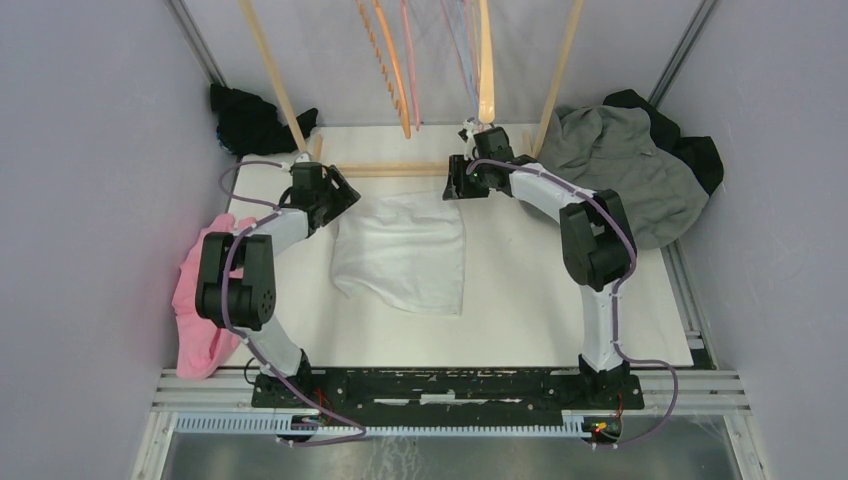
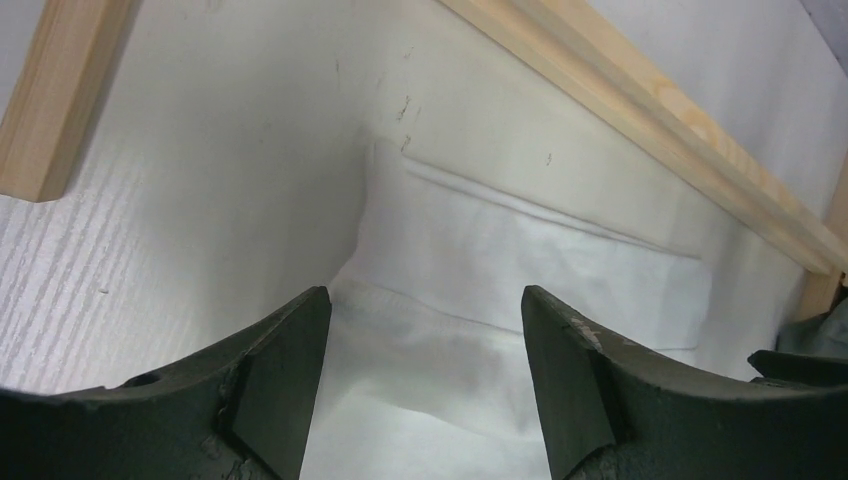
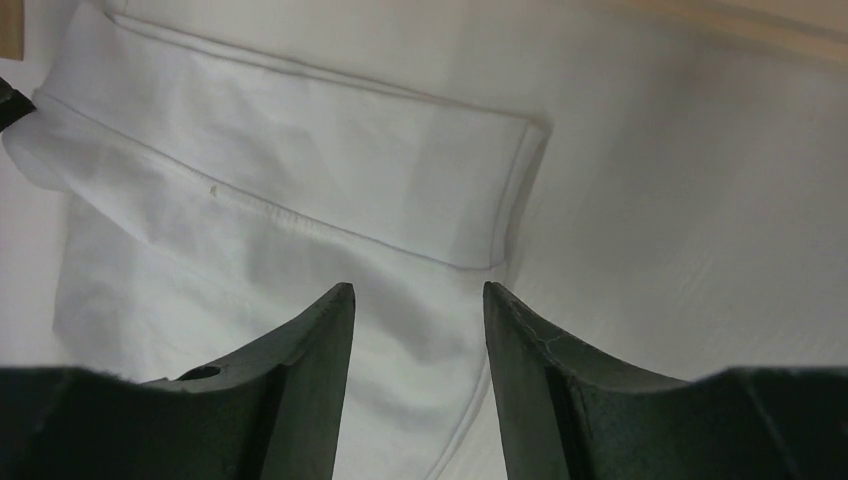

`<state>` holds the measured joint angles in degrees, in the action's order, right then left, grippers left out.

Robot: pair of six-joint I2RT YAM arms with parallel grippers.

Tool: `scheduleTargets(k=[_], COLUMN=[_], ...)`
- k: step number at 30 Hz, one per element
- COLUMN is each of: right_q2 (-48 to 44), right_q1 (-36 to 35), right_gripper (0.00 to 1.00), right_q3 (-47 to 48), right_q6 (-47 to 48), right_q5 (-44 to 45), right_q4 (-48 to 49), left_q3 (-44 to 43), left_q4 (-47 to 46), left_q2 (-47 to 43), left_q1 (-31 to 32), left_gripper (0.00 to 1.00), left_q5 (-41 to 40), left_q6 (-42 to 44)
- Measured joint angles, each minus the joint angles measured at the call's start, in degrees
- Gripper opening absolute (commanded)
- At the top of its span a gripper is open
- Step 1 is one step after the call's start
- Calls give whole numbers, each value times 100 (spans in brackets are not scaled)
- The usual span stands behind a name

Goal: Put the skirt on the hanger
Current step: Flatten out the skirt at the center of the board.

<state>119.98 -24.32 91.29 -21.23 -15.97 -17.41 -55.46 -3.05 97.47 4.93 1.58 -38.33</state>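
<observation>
— How are the jaws standing?
— The left gripper (image 2: 425, 300) and the right gripper (image 3: 418, 290) are both gaping open over the far corners of the skirt (image 1: 405, 250), gripping nothing.
— And the skirt?
— It is lying flat on the bench (image 1: 540, 290).

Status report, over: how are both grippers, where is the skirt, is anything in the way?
Left gripper open, right gripper open, each above one end of the waistband. Skirt flat on table, not held. Wooden bar close behind it.
</observation>
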Motion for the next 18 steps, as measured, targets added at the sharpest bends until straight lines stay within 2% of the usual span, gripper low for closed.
scheduleTargets(k=[18], right_q2=[999], right_q1=[-2], right_gripper=[59], right_q3=[1119], right_q6=[302], right_q5=[761], right_q4=[-664], left_q3=[-487], left_q4=[-98], left_q2=[730], left_q1=[-35], left_gripper=[75], left_q5=[39], left_q6=[286])
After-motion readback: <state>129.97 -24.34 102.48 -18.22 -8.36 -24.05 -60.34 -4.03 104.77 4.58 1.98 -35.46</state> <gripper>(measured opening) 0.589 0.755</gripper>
